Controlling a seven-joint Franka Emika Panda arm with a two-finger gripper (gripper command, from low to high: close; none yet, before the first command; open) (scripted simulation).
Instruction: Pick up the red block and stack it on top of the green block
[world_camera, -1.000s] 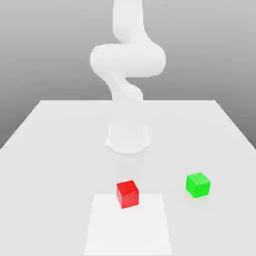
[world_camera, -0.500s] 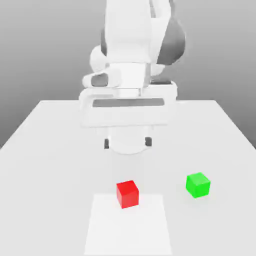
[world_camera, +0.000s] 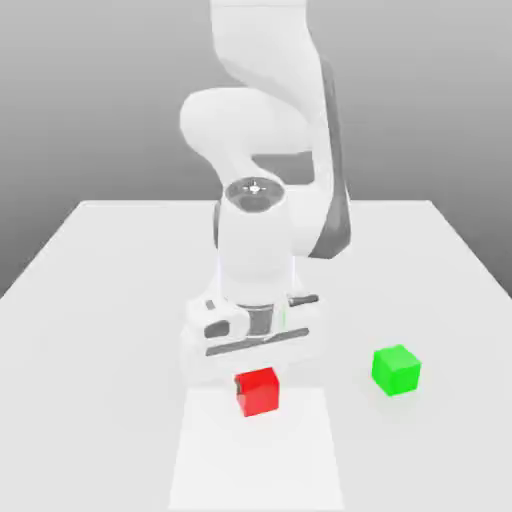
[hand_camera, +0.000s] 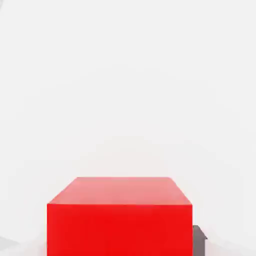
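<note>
A plain white table (world_camera: 90, 290) spans the scene beneath a grey backdrop (world_camera: 90, 90), its far edge running straight across behind the claw. Directly below and in front of the claw, a paler square patch (world_camera: 255, 465) lies flat on the tabletop, reaching to the near edge.

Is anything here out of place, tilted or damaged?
Nothing stands out. The red block and the green block both sit flat and apart on the table, undamaged. The gripper is low over the red block.
</note>
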